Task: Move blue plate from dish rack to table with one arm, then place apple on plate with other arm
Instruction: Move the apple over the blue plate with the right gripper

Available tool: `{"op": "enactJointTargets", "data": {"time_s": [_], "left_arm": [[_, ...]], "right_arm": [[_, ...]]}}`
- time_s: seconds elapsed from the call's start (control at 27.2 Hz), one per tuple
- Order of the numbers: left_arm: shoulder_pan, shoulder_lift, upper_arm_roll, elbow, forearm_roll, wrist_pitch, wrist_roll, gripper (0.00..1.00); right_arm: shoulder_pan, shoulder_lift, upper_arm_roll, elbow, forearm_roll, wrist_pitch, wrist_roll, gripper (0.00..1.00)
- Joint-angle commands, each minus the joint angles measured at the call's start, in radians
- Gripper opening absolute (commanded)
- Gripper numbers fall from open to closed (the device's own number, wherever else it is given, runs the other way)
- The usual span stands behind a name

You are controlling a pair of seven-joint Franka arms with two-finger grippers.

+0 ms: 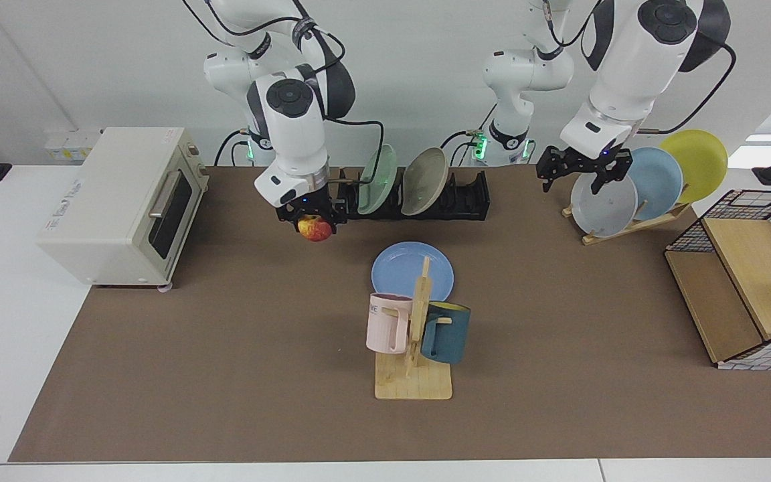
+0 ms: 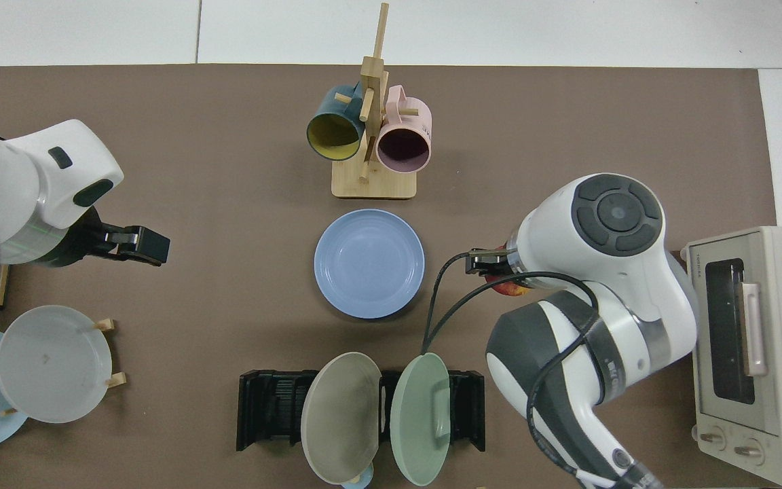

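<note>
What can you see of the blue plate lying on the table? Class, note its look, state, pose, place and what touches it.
The blue plate is round, shallow and periwinkle blue with a matte finish and a raised rim. It lies flat and empty on the brown mat of the table, between the dish rack and the wooden mug tree. In the facing view the mug tree hides its near edge. Only the mat touches it; neither gripper is at it.

One camera faced the arms from across the bench (image 1: 225, 375); another looked straight down; both shared the mug tree (image 1: 415, 335) (image 2: 372, 136).
</note>
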Motion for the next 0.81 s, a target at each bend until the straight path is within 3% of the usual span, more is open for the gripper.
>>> {"op": "enactJointTargets", "data": {"time_s": [0.0,0.26,0.37,0.77], "left_arm": [[-0.006,0.001,0.018,0.034,0.028,-0.036,-0.001,0.99],[0.002,-0.008,0.021,0.037,0.012,-0.047,0.008,0.99],[0.040,-0.008,0.021,0.037,-0.008,-0.042,0.031,0.99],[0.067,-0.014,0.009,0.035,-0.028,-0.036,0.071,1.00]], "right_arm": [[0.017,0.063,0.024,0.070,0.002,0.001,0.096,0.00],[0.081,0.145,0.050,0.121,-0.007,0.014,0.188,0.00],[0.087,0.172,0.064,0.135,-0.013,0.038,0.229,0.00],[0.198,0.327,0.063,0.245,-0.029,0.107,0.366,0.00]]}}
